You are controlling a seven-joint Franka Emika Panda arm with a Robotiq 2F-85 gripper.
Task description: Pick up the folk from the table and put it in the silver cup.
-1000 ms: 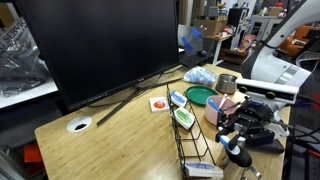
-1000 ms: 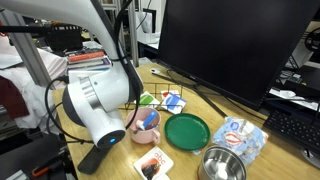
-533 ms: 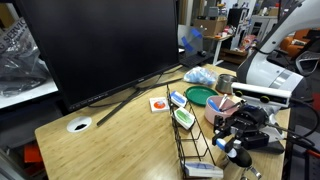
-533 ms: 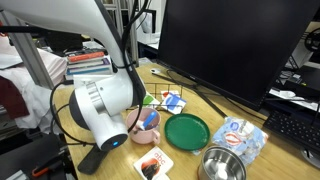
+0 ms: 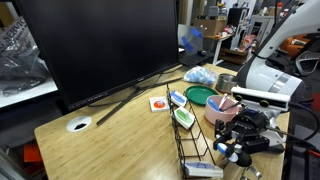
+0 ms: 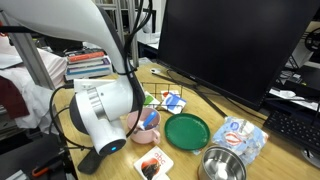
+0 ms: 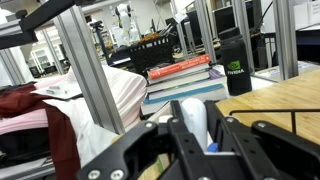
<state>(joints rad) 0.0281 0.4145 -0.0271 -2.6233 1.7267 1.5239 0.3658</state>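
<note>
Right now I've got my hand (image 7: 197,142) clamped on a white rounded thing (image 7: 194,114) by the desk (image 5: 110,140) edge, beside the pink bowl (image 5: 224,106).

A wooden counter (image 5: 110,145) carries a large black monitor (image 5: 100,45) along its far edge in both exterior views. A white round grommet (image 5: 79,125) sits near one corner. A green plate (image 6: 187,130) lies near the middle, with a pink bowl (image 6: 147,132) just beside it. A crumpled blue-and-white packet (image 6: 243,137) lies on the plate's other side. At the near edge are a wide silver tin (image 6: 222,164) and a picture card (image 6: 153,163). A black wire rack (image 5: 195,140) stands at the counter's edge. In the wrist view, stacked books (image 7: 185,75) lie off the counter.
</note>
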